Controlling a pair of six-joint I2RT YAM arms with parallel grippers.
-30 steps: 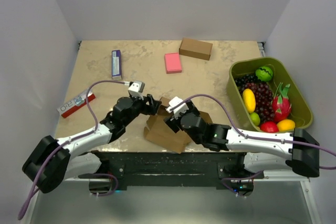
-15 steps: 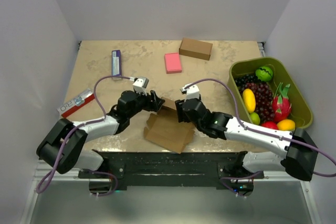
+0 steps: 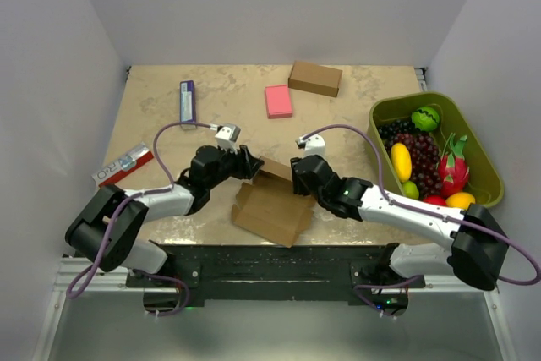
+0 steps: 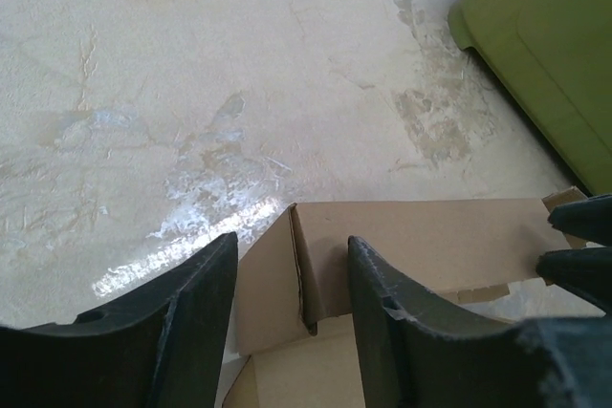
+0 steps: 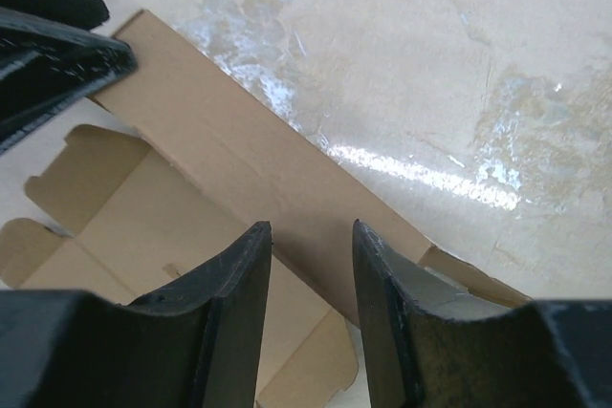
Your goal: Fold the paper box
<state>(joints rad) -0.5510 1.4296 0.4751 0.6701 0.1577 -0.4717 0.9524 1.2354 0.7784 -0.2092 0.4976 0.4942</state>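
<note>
straddling the raised far flap of the paper box [image 3: 270,209], the left tool [image 4: 292,265] and right tool [image 5: 311,255] are gaping apart, seemingly not pinching; the box is lying lower centre on the worktop [image 3: 228,99], flap running left-right between them.

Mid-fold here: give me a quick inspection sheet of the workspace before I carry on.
Surface: beige marbled table, glare patches.
Job's things: paper box mostly flat, far panel raised.
Clutter: pink block, brown box, purple-white packet, red-white packet, green fruit bin at right.
Grippers: left gripper and right gripper open, straddling the raised panel at opposite ends.
Cables: left cable and right cable loop off the wrists, clear of the box.
Surroundings: white walls on three sides.
</note>
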